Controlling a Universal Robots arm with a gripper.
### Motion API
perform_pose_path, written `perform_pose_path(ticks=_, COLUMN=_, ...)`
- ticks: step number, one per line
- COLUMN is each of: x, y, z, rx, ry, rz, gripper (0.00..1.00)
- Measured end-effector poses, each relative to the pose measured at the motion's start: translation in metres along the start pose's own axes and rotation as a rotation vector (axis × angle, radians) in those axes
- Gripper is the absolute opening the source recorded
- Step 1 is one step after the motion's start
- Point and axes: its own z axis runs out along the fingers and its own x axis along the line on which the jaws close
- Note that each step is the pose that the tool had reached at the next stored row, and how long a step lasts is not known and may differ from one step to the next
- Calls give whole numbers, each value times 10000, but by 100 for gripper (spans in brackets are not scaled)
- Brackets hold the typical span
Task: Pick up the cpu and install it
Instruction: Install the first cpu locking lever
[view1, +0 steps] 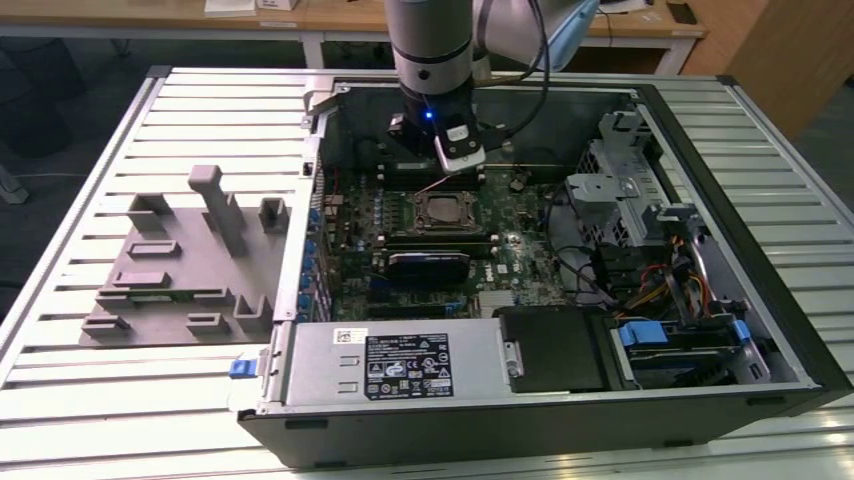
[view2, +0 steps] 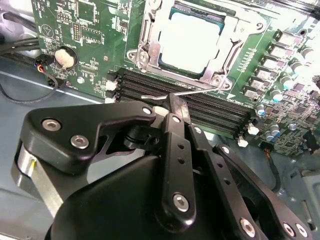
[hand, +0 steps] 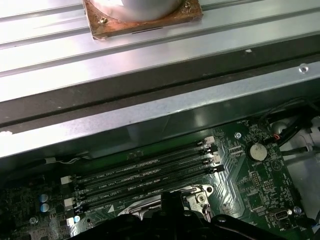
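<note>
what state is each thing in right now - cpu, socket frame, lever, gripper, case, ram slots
cpu: seated in the socket, top plate showing
socket frame: down around the cpu
lever: thin wire arm slanting up from the frame's corner, right at the gripper's tip
gripper: shut, holding nothing, low over the board
computer case: side panel off, lying flat
memory slots: empty
</note>
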Motion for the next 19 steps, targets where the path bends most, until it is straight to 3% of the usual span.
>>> perform_pose_path(ticks=5, x=1, y=-1, z=6, rx=13, ry=-8, rz=1, gripper=11)
perform_pose_path(ticks=15, x=10, y=-5, z=71, rx=407, ry=-124, rz=-44, gripper=11)
perform_pose_path(ticks=19, x=20, y=18, z=92, rx=477, ry=-151, rz=-25, gripper=11)
